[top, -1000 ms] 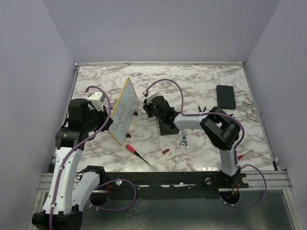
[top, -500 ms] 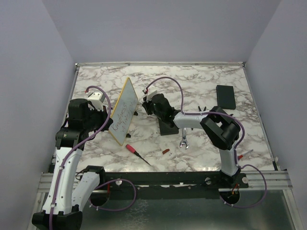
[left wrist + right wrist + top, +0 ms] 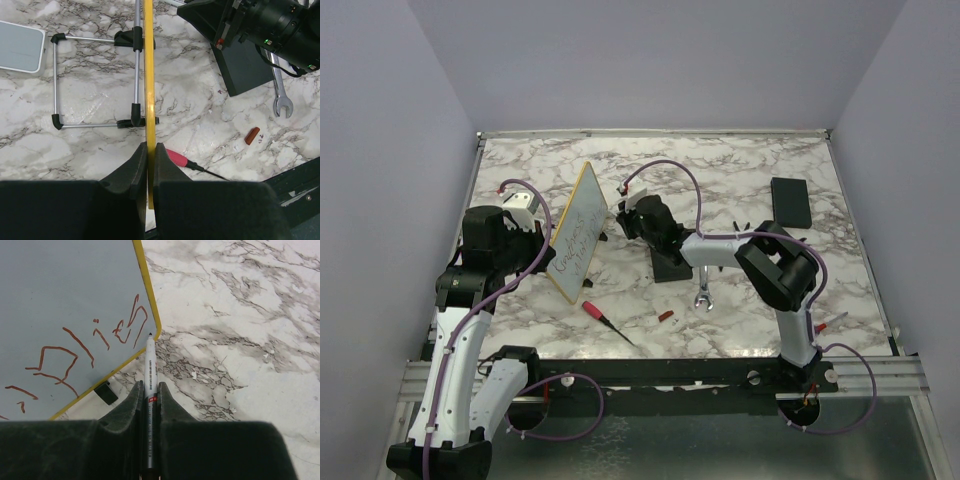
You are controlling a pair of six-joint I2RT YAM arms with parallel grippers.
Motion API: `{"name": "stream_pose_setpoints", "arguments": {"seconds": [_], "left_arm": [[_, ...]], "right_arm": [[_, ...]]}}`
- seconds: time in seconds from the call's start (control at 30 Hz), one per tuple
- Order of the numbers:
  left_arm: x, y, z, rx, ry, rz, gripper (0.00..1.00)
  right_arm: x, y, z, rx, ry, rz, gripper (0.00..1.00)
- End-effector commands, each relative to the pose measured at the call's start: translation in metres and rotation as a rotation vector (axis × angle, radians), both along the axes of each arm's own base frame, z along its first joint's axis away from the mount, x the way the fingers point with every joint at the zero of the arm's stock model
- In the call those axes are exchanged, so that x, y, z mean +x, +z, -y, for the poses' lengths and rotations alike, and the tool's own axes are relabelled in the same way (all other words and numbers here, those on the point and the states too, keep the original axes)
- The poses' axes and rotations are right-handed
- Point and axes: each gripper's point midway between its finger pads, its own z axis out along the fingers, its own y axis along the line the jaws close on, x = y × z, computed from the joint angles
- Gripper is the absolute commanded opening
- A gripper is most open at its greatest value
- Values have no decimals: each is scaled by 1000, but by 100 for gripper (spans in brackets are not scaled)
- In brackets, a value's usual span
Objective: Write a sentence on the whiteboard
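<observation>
The whiteboard (image 3: pixel 578 232) stands on edge, tilted, left of the table's middle. My left gripper (image 3: pixel 148 150) is shut on its yellow frame (image 3: pixel 148 75), seen edge-on. The sentence (image 3: pixel 572 240) shows as two lines of thin handwriting; in the right wrist view its reddish-brown strokes (image 3: pixel 90 347) cross the pale face (image 3: pixel 65 290). My right gripper (image 3: pixel 149 387) is shut on a white marker (image 3: pixel 149 365). The marker's tip sits just off the board's lower corner, beside the last letters.
A thin metal easel frame (image 3: pixel 95 80) lies behind the board, with a pale flat pad (image 3: pixel 20 47) beyond it. A black block (image 3: pixel 670 265), a wrench (image 3: pixel 702 295), a red-handled screwdriver (image 3: pixel 605 320) and a small red cap (image 3: pixel 665 315) lie nearby. A black slab (image 3: pixel 790 200) sits far right.
My right gripper with the marker has edged slightly left toward the board. The left arm and the board have not moved.
</observation>
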Motion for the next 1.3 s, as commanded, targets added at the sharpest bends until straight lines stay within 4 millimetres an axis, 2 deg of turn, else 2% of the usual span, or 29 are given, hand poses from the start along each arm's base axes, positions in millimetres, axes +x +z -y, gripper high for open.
{"name": "stream_pose_setpoints", "arguments": {"seconds": [0.0,0.6,0.83,0.97,1.03,1.27], "left_arm": [[-5,1,4,-10,-28,6,0],[-5,-1,4,-9,-27,1,0],[-5,-1,3,-5,-16,1,0],[-2,-1,-3,8,19,-2,0],[-1,-1,-5,12,33,-3,4],[1,2,-9,22,62,1,29]], "right_arm": [[7,-2,-6,4,6,6,1],[6,-5,-12,10,33,6,1],[5,2,-6,10,18,17,1],[6,14,10,19,-55,28,1],[4,22,20,24,-90,35,1],[-10,50,47,53,-146,50,1]]}}
